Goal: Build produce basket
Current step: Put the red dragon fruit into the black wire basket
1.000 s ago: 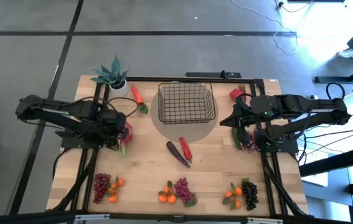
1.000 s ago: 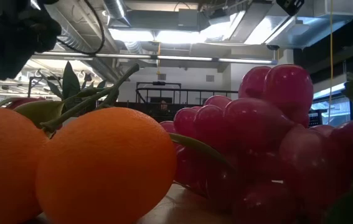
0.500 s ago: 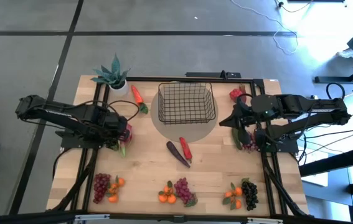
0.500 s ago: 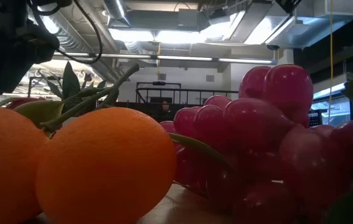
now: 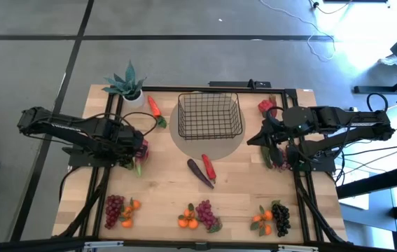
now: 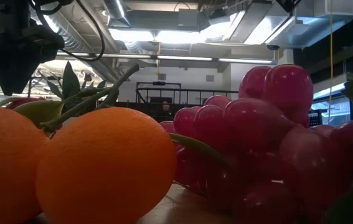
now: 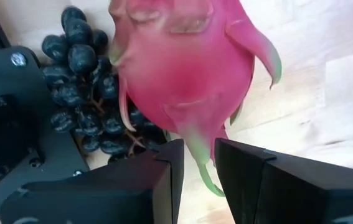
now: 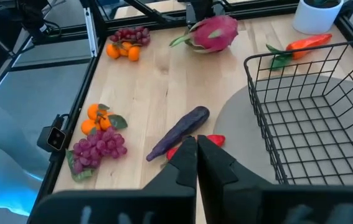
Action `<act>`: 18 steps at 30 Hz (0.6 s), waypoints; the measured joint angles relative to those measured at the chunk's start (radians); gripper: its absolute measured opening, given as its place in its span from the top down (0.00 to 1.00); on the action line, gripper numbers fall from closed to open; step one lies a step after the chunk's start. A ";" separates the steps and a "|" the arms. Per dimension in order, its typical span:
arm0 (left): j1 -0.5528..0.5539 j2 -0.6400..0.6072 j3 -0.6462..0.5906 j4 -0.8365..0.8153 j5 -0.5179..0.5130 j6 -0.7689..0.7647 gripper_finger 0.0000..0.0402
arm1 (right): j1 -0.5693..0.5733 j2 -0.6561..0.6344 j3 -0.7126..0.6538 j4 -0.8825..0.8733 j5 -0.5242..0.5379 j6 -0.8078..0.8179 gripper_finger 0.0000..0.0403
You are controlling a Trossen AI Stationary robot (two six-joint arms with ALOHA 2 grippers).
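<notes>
The black wire basket [image 5: 183, 116] stands at the table's far middle; it also shows in the right wrist view [image 8: 301, 93]. The pink-red dragon fruit [image 5: 143, 146] with green leaf tips lies on the table's left part, beside a black grape bunch [image 7: 80, 81]. My left gripper [image 5: 134, 152] is over the dragon fruit and part open. My right gripper [image 5: 263, 137] is shut and empty, above the table right of the basket. A dark eggplant [image 5: 198, 172] and a red pepper [image 5: 209, 167] lie in front of the basket. My left gripper has a green leaf tip [image 7: 202, 169] at the dragon fruit's near side between its two fingers [image 7: 171, 167]. The fingers come from above, pointing down. The dragon fruit body lies beyond the fingertips. In the right wrist view the dragon fruit [image 8: 213, 31] rests on the table.
A spiky potted plant [image 5: 127, 84] and a carrot [image 5: 155, 107] stand at the far left. Red peppers [image 5: 267, 106] lie far right, purple grapes [image 5: 279, 159] under my right arm. Grape bunches with oranges [image 5: 120, 209] [image 5: 199, 215] [image 5: 274, 218] line the near edge.
In the low view my left gripper has gone down a little toward the dragon fruit. My right gripper has kept its place.
</notes>
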 joint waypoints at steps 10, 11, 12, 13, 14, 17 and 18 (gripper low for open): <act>-0.017 0.000 0.000 0.001 0.006 -0.051 0.80 | 0.000 0.000 0.000 0.001 0.000 0.000 1.00; -0.023 0.000 0.000 0.001 0.007 -0.058 0.80 | 0.000 0.000 0.000 0.001 0.000 0.000 1.00; -0.030 0.000 0.000 0.001 0.007 -0.059 0.80 | 0.000 0.000 0.000 0.001 0.000 0.000 1.00; -0.039 0.000 0.000 0.001 0.007 -0.059 0.80 | 0.000 0.000 0.000 0.001 0.000 0.000 1.00; -0.048 0.000 0.000 0.002 0.007 -0.060 0.80 | 0.000 0.000 0.000 0.001 0.000 0.000 1.00; -0.069 0.000 0.000 0.011 0.009 -0.077 0.80 | 0.000 0.000 0.000 0.001 0.000 0.000 1.00; -0.076 0.000 0.000 0.018 0.009 -0.077 0.80 | 0.000 0.000 0.000 0.001 0.001 0.000 1.00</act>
